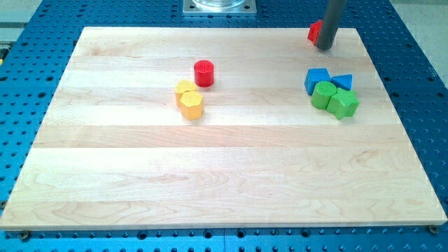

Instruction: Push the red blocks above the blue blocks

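Note:
A red cylinder block (204,73) stands left of the board's middle, toward the view's top. A second red block (315,31) sits at the top right, partly hidden behind my rod. My tip (324,47) rests on the board at that red block's near side. Two blue blocks, a cube-like one (316,79) and a smaller one (343,82), lie below my tip at the right. The red cylinder is far to the left of the blue blocks.
A green cylinder (323,94) and a green block (343,104) touch the blue blocks from below. Two yellow blocks (185,88) (191,105) sit just below-left of the red cylinder. The wooden board (210,175) lies on a blue perforated table.

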You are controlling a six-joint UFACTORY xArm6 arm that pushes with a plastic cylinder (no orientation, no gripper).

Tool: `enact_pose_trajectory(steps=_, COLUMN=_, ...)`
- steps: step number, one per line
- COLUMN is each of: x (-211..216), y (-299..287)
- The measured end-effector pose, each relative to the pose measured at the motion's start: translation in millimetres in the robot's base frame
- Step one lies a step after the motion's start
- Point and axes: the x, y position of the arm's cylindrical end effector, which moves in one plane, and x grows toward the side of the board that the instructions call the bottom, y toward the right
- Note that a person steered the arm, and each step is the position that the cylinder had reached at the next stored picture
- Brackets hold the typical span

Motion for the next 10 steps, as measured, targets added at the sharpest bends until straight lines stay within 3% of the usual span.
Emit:
enact_pose_trajectory(steps=2, x=115.6, y=-169.7)
enact_pose_trajectory(steps=3, x=130.0, y=-260.7)
enact_pose_trajectory(steps=4, x=61.6, y=-243.0)
enact_pose_trajectory(steps=5, x=19.2, y=-191.5)
enact_pose_trajectory(steps=6, x=15.3, y=-280.5)
enact_pose_trajectory(steps=7, x=-0.3, y=-220.2)
enact_pose_trajectory(steps=8, x=-1.3, y=-122.0)
enact_pose_trajectory(steps=9, x=-30.2, y=-201.9)
enact_pose_trajectory(steps=10, x=-56.8, y=-174.9)
